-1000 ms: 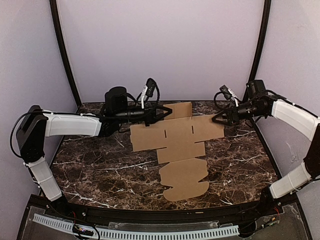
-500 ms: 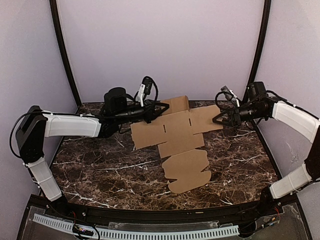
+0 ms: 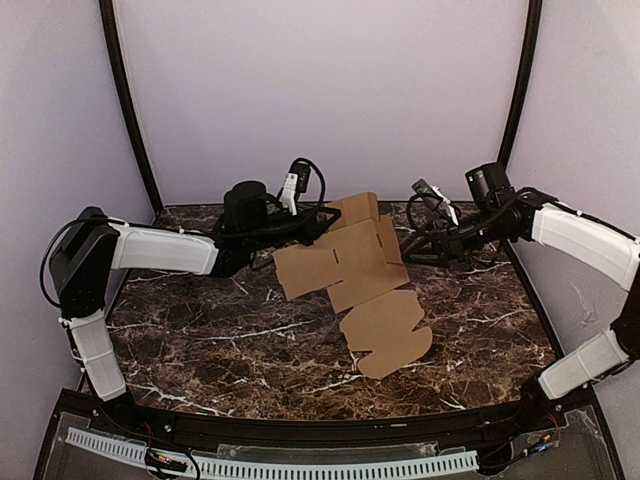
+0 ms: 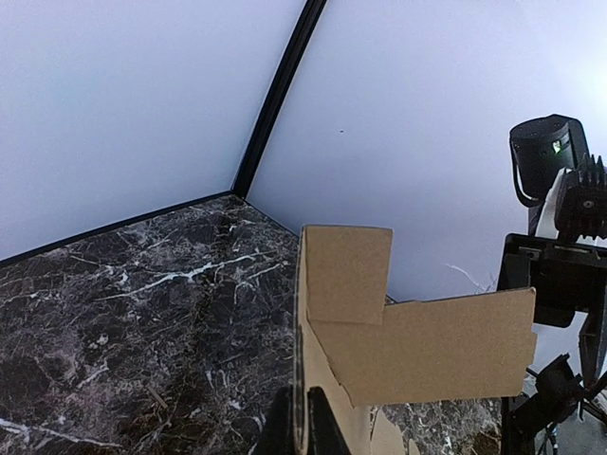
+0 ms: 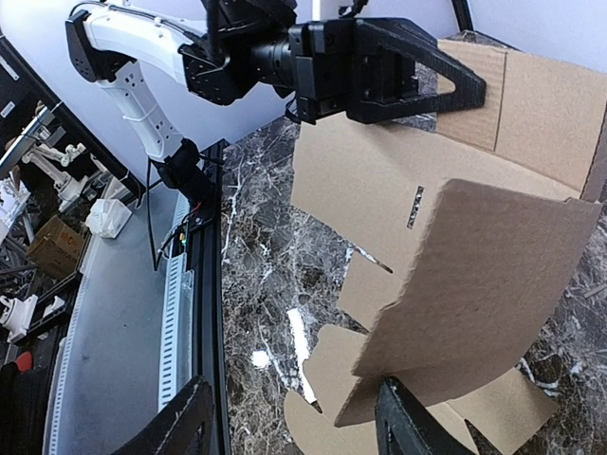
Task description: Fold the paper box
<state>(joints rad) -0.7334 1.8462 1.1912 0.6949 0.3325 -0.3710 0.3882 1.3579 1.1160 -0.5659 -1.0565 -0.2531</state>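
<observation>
My left gripper [image 3: 333, 214] pinches the far edge of the paper box [image 3: 350, 270], a die-cut sheet tilted up off the marble table [image 3: 200, 340], while my right gripper [image 5: 296, 393] stands spread at its raised right flap.

Brown paper box [image 3: 340, 265], die-cut sheet, far end raised, right flap bent up, rounded-tab end on table [image 3: 200, 340]

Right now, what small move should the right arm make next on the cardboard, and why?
Probably close the right fingers on the raised side flap. They stand open with its lower corner between them, while the left fingers pinch the paper box at its far edge, so it should hold steady.
</observation>
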